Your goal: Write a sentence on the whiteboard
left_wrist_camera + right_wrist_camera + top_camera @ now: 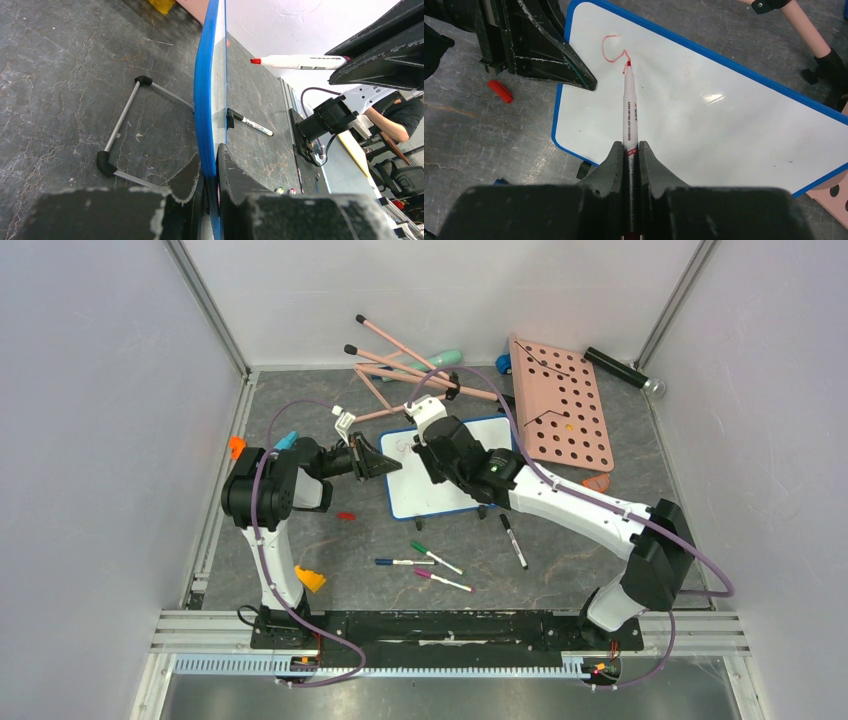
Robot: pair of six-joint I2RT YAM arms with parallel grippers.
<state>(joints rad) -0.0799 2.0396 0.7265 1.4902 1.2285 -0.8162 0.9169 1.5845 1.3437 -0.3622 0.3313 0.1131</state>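
Nearest the bases, loose markers [436, 557] lie on the table [590, 570], untouched. A red cap [346, 515] sits a bit further in, near the L arm.

Mid-table is the whiteboard [704, 115], face up btwn the two arms. L gripper [210, 172] is clenched on its blue rim at the left edge, a finger each side, steadying it. R gripper [630, 150] is clamped tight on a red marker [629, 105], barrel pointing fwd. The tip sits at the end of a red curl [612, 50] near the board's far-left corner. Looks like contact, can't be sure. Rest of the face is blank.

Beyond that, a pink pegboard [560, 405] lies just beside the board's right side, and pink sticks [400, 365] lie by the back wall.

Step in hand, as I read it: writing, w/ the first letter only part-formed, so the task is barely begun. Next move prob. calls for light, steady tip pressure and small strokes to close the letter. Then work rightwards, leaving room for more lines. L grip must hold so the board doesn't skid.
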